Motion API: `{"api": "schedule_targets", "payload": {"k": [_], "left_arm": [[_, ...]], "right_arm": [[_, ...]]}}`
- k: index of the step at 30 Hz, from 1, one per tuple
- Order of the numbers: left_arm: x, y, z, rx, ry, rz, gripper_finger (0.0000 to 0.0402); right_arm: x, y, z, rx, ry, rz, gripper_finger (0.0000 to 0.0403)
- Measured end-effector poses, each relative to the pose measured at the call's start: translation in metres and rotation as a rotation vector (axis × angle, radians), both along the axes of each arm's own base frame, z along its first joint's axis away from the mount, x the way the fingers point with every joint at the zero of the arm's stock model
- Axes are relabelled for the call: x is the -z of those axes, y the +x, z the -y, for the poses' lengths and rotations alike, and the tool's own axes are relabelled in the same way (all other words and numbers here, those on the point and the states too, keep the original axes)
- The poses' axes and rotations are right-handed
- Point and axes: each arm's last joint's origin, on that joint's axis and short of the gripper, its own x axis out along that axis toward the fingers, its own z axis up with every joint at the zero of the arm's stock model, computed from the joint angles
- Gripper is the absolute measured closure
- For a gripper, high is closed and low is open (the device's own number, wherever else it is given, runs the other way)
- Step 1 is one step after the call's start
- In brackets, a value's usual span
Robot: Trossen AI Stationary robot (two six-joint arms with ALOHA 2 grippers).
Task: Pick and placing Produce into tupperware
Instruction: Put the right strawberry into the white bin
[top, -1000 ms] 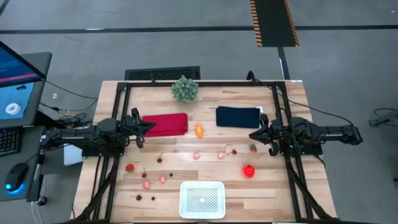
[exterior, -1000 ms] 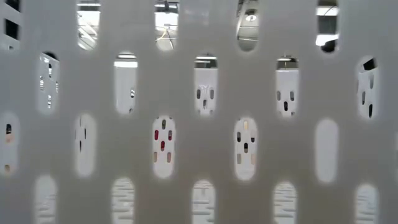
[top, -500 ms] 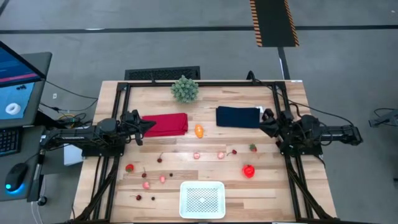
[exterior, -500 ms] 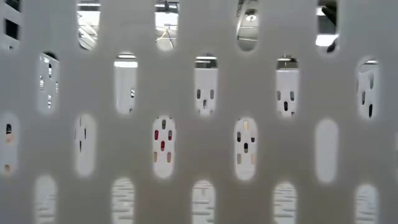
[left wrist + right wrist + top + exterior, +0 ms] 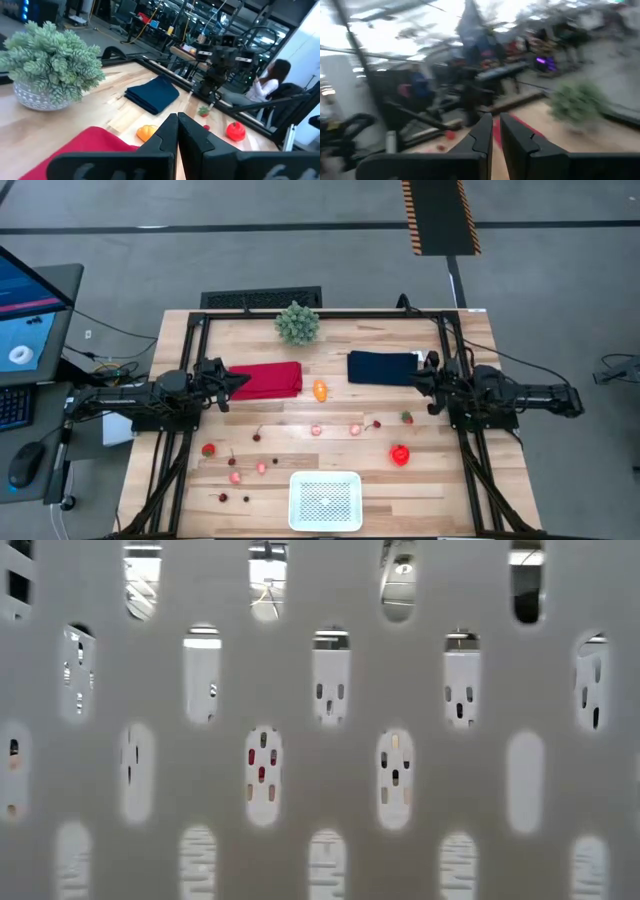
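The produce lies scattered on the wooden table: an orange piece [image 5: 319, 391], a red pepper [image 5: 400, 455], strawberries [image 5: 208, 448] [image 5: 407, 418], pinkish pieces [image 5: 316, 430] and small dark cherries [image 5: 257, 436]. The white tupperware [image 5: 325, 500] stands at the near edge, with nothing in it that I can see. Its perforated wall [image 5: 320, 790] fills the low view. My left gripper [image 5: 238, 381] hovers level over the red cloth's left end, shut and touching nothing. My right gripper [image 5: 415, 381] hovers by the navy cloth's right end, shut to a narrow slit [image 5: 496, 117] with nothing between its fingers.
A folded red cloth [image 5: 268, 379] and a folded navy cloth [image 5: 382, 368] lie mid-table. A bushy green plant [image 5: 297, 323] in a pot stands at the far edge. A black frame [image 5: 190, 380] rims the table. A person [image 5: 270, 80] sits beyond the right side.
My left gripper has rolled about its own pointing line and stayed in place. My right gripper has swung its tip toward the far edge, tipped slightly up and partly swung back. No produce has moved.
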Motion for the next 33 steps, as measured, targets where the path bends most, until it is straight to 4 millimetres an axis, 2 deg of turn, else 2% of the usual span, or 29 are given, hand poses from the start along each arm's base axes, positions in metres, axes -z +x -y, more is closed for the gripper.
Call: {"api": "schedule_targets", "payload": {"k": [4, 12, 17, 21, 23, 25, 29, 31, 33], "left_arm": [[0.001, 0.001, 0.002, 0.044, -0.014, -0.008, 0.0402], [0.001, 0.001, 0.006, 0.131, 0.0, -0.01, 0.0402], [0.002, 0.001, 0.009, 0.139, 0.039, -0.029, 0.0402], [0.001, 0.001, 0.01, 0.149, -0.013, -0.014, 0.0402], [0.0, 0.002, 0.011, 0.158, -0.064, 0.008, 0.0402], [-0.004, 0.001, 0.01, 0.121, -0.146, 0.08, 0.0402], [-0.028, -0.003, 0.008, 0.111, -0.251, 0.361, 0.0402], [-0.047, -0.009, 0.01, 0.165, -0.225, 0.527, 0.0402], [-0.065, -0.016, 0.011, 0.156, -0.213, 0.624, 0.0402]], "right_arm": [[0.013, 0.001, 0.001, 0.005, 0.043, -0.124, 0.0344], [0.017, 0.005, 0.001, 0.003, 0.017, -0.181, 0.0344], [0.018, 0.005, 0.001, 0.006, -0.074, -0.216, 0.0344], [0.013, 0.006, -0.002, -0.069, 0.038, -0.181, 0.0344], [0.003, 0.006, -0.006, -0.152, 0.13, -0.12, 0.0344], [-0.017, 0.004, -0.011, -0.234, 0.194, 0.001, 0.0344], [-0.071, -0.001, -0.016, -0.299, 0.222, 0.033, 0.0344], [-0.107, -0.005, -0.019, -0.327, 0.206, 0.036, 0.0344], [-0.138, -0.004, -0.022, -0.343, 0.206, -0.012, 0.0344]]}}
